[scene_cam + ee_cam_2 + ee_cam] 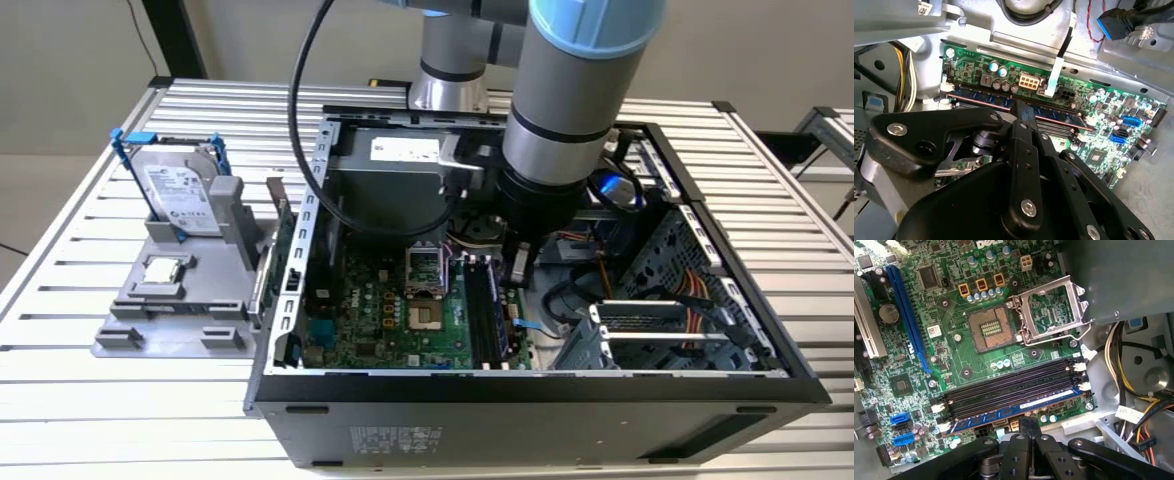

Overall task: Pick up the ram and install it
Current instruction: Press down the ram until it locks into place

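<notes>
hand (1025, 426): fingers pressed together, tips on top edge of ram | ram (1019, 408): seated upright in the motherboard slot farthest from the CPU socket (989, 330) | motherboard (387, 310): inside open case (534, 385), on slatted surface (80, 400) | hard drive (180, 190): in holder outside case, well apart from ram

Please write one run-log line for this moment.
gripper: over ram | ram: lying in outermost motherboard slot | hard drive: in side holder
</notes>
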Controlling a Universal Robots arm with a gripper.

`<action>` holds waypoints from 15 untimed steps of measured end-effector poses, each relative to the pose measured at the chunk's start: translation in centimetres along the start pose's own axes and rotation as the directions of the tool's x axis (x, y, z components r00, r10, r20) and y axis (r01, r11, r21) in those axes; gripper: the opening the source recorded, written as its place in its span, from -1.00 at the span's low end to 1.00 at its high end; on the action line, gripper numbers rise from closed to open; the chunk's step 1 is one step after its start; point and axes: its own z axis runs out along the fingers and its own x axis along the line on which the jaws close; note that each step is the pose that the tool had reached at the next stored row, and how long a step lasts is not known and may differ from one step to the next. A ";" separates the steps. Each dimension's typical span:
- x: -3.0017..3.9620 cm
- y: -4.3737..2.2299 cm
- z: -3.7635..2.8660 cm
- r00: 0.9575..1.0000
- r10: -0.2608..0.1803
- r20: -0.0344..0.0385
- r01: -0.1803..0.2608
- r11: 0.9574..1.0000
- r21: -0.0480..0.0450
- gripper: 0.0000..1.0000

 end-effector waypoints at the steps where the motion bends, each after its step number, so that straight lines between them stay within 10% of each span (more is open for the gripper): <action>1: 0.00 0.00 0.01 1.000 -0.005 0.000 0.005 1.000 0.000 -1.00; 15: -0.01 0.02 0.18 0.999 -0.048 0.002 0.048 0.999 -0.001 -1.00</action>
